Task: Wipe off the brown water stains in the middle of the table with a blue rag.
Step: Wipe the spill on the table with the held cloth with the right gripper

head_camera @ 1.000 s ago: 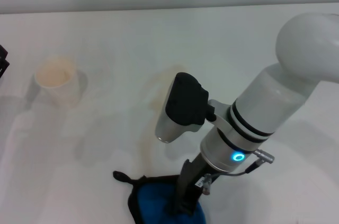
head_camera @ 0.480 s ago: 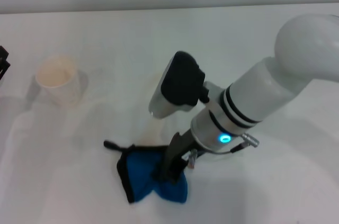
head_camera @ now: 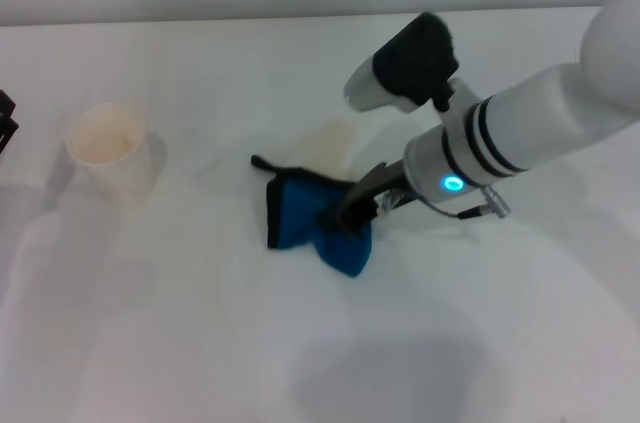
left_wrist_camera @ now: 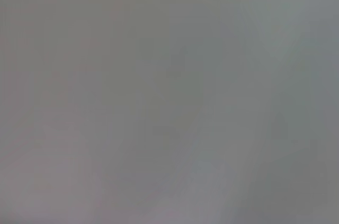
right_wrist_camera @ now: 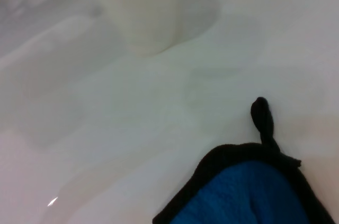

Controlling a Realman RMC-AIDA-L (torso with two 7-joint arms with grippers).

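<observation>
The blue rag (head_camera: pixel 312 215), bunched, with black edging and a black loop, lies on the white table (head_camera: pixel 200 343) near the middle. My right gripper (head_camera: pixel 352 211) is shut on the rag and presses it down. A faint tan patch of the brown water stains (head_camera: pixel 330 143) shows just beyond the rag. In the right wrist view the rag (right_wrist_camera: pixel 249 192) and its loop (right_wrist_camera: pixel 262 118) fill the near corner. The left gripper is only a dark tip at the head view's left edge (head_camera: pixel 5 118).
A cream paper cup (head_camera: pixel 108 151) stands at the left of the table; it also shows in the right wrist view (right_wrist_camera: pixel 137 7). The left wrist view is a plain grey blur.
My right gripper has dragged the rag from the table's near edge away toward the middle and a little to the right, over the stained area. The cup has not moved.
</observation>
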